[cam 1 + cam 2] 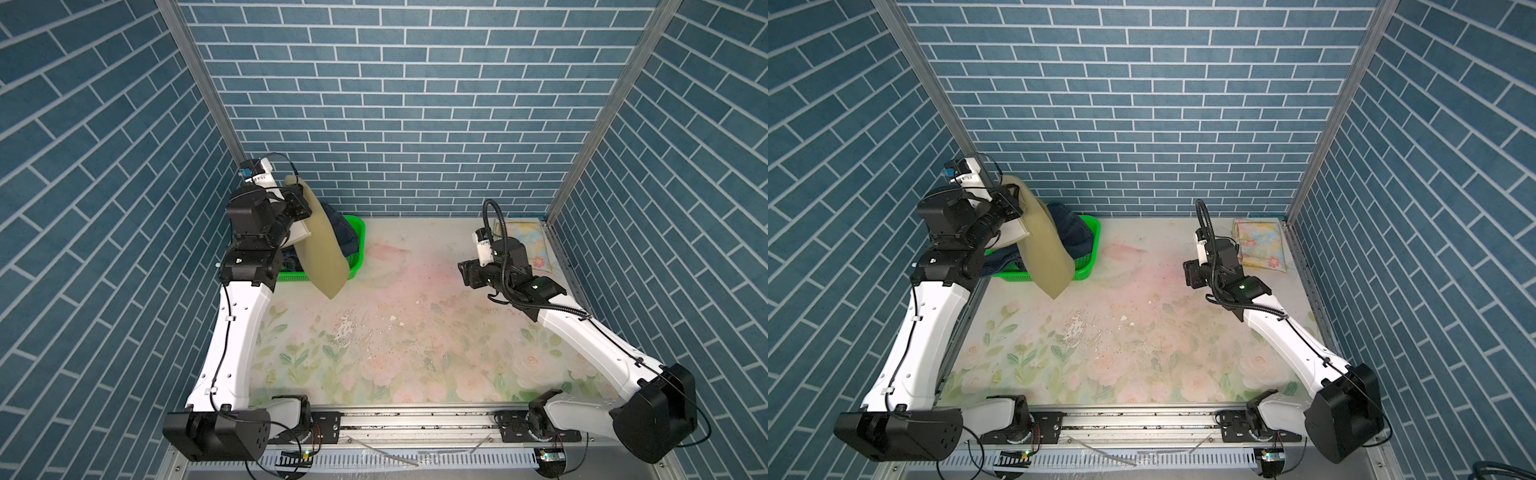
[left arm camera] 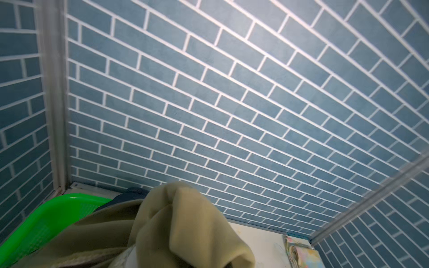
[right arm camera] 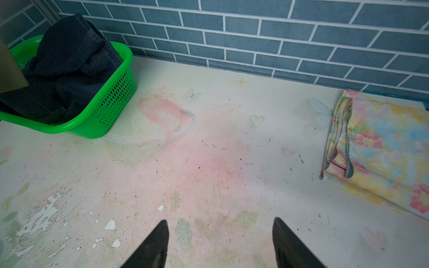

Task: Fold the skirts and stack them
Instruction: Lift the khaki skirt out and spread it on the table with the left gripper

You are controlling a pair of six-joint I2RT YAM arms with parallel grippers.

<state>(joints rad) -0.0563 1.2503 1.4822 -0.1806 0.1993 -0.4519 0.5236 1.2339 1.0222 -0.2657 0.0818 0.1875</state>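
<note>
1. Blue brick-pattern walls [image 1: 395, 104] box in a worn floral tabletop [image 1: 395, 332], its print flaked to white near the middle.
2. At left, the left gripper [image 1: 296, 198], jaws pinched together on the top edge of the olive-khaki skirt [image 1: 322, 245], holds it high; the plain, soft matte cloth hangs in one long tapering drape in front of the basket.
3. Behind it, a green perforated plastic basket [image 1: 360, 226] in the back left corner holds the dark blue denim skirt [image 3: 69, 58], a stiff crumpled heap with pale stitched seams.
4. Right of centre, the right gripper [image 3: 220, 243] hovers over bare table, its black pointed fingers spread apart and holding nothing.
5. At far right, against the back wall, the pastel floral skirt [image 3: 376, 150] lies folded into a flat, thin, layered rectangle.
6. Roughly a third of the job looks done: one skirt folded, the olive one yet to be spread, folded and stacked, the denim one not yet out of the basket
</note>
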